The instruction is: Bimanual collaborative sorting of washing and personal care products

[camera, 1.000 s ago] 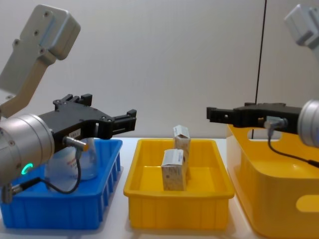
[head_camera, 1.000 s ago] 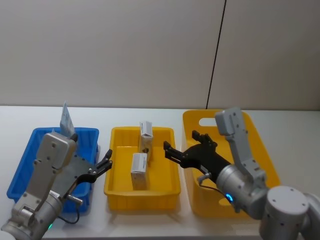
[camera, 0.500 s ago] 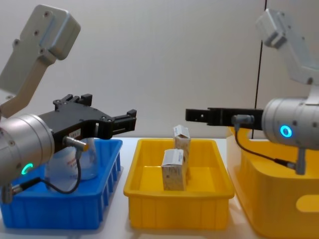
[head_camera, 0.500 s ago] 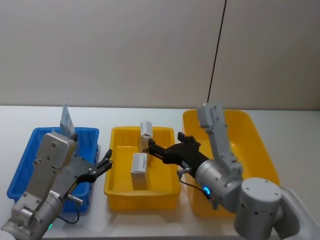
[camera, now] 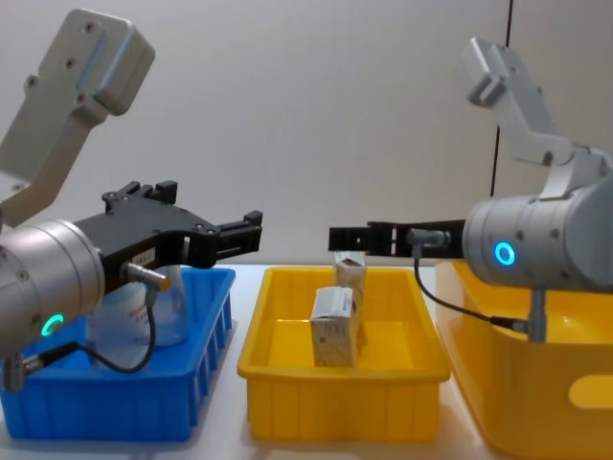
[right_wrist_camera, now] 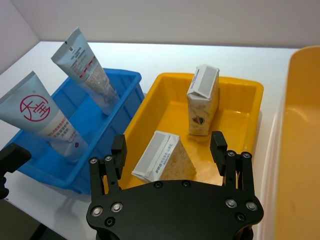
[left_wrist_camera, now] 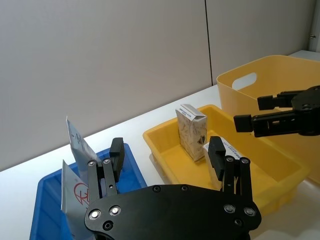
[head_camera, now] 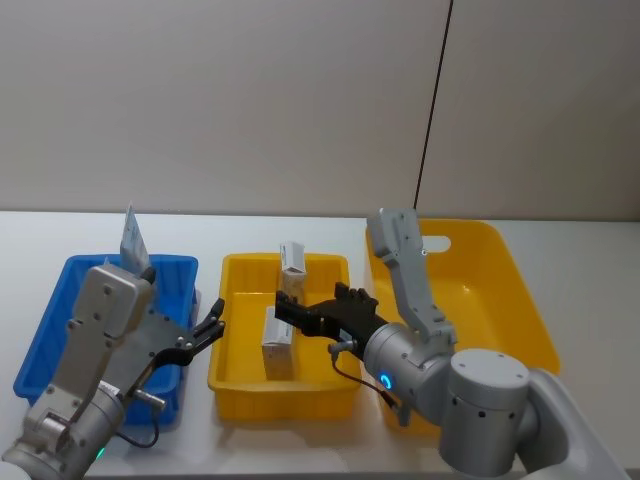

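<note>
- We see the right gripper (head_camera: 285, 312) reaching across above the yellow tray (head_camera: 230, 300), which sits in the middle of the table (head_camera: 300, 225). Its fingers are spread wide apart and hold nothing.
- In the right wrist view, the right gripper (right_wrist_camera: 168, 147) hangs over the nearer carton (right_wrist_camera: 162, 160), which shows between its two fingers, below them and untouched.
- From the chest view, the right gripper (camera: 337, 238) is level and clearly higher than the nearer carton (camera: 333, 326), with its tip over the farther carton (camera: 350, 268).
- Both cartons are inside the yellow tray (camera: 335, 412), the farther one upright and the nearer one on its side. The nearer carton (head_camera: 278, 340) is close in front of the farther carton (head_camera: 292, 268).
- The left gripper (head_camera: 212, 325) hovers above the edge of the blue tray (head_camera: 50, 330) that faces the yellow tray. Its fingers are also apart, and it holds nothing.
- In the left wrist view, the left gripper (left_wrist_camera: 166, 152) points towards the farther carton (left_wrist_camera: 192, 132), well short of it.
- Two tubes stand leaning in the blue tray (right_wrist_camera: 125, 75): the front tube (right_wrist_camera: 42, 120), with a red circle printed on it, and the back tube (right_wrist_camera: 85, 65) behind it.
- A large yellow bin (head_camera: 500, 290) sits to the right of the yellow tray, just beside it.
</note>
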Controlling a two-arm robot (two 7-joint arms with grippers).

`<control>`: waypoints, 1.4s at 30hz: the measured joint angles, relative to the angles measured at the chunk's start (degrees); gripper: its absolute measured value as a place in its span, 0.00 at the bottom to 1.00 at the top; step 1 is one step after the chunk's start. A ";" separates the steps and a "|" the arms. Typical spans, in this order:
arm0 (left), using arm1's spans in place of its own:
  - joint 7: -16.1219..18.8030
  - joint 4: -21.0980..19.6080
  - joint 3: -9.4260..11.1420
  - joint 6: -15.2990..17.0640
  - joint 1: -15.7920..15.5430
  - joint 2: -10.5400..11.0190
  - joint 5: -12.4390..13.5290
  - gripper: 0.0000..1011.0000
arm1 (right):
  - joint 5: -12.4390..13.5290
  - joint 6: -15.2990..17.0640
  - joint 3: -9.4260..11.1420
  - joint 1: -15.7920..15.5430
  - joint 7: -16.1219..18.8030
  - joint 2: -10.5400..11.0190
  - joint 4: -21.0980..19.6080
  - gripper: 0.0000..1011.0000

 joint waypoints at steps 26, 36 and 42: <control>0.00 0.00 0.00 0.00 0.00 0.00 0.01 0.99 | -0.30 5.38 -0.27 3.73 -0.01 -3.16 7.77 0.99; 0.00 0.00 0.00 0.00 0.00 0.00 0.00 0.99 | -0.55 5.50 -0.06 5.41 0.65 -4.01 11.62 0.90; 0.00 0.00 0.00 0.00 0.00 0.00 0.00 0.99 | -0.57 5.76 0.27 6.50 1.00 -4.54 13.78 0.72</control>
